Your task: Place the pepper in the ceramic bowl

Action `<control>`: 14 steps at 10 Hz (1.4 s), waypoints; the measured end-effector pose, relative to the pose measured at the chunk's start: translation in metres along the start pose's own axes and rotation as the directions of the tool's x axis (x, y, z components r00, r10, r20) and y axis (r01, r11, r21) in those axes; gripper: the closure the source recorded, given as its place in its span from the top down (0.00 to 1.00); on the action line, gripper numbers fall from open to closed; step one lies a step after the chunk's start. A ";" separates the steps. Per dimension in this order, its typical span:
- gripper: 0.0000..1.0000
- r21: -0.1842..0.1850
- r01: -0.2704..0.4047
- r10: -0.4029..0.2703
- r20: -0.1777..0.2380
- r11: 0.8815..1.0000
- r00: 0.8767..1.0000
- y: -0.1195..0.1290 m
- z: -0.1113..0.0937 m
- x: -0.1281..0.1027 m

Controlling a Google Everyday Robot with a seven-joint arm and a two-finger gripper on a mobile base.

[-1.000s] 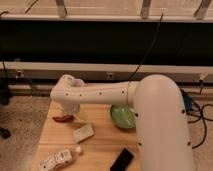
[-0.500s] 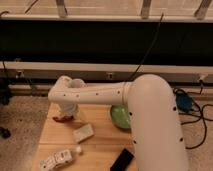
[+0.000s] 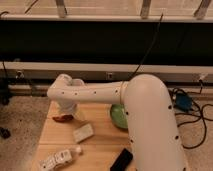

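At the far-left corner of the wooden table [image 3: 100,150], the gripper [image 3: 66,107] is hanging low over the pepper [image 3: 62,119], which is showing red just beneath it. I cannot tell whether the claw is spread or pinching it. The ceramic bowl [image 3: 118,119] is sitting to the right, apart from the pepper and partly hidden by the white arm [image 3: 100,92]. A white packet [image 3: 83,133], a bottle [image 3: 60,159] and a black object [image 3: 121,160] are lying nearer.

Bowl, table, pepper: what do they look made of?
Bowl: green with a slight sheen, likely glazed ceramic, though plastic isn't ruled out. Table: pale tan, matte, looks like wood. Pepper: dark red; real or fake can't be told. Gripper is just above the pepper, at the table's far-left corner.
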State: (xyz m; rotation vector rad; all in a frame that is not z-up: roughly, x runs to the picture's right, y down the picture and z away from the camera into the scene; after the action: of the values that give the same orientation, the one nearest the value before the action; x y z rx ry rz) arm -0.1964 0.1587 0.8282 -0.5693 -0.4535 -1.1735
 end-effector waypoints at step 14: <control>0.66 -0.031 -0.206 0.208 0.090 0.978 0.974 -0.027 0.039 -0.003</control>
State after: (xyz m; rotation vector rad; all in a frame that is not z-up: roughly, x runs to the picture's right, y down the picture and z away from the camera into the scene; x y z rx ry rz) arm -0.2247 0.1782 0.8619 -0.6755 -0.4497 -0.9561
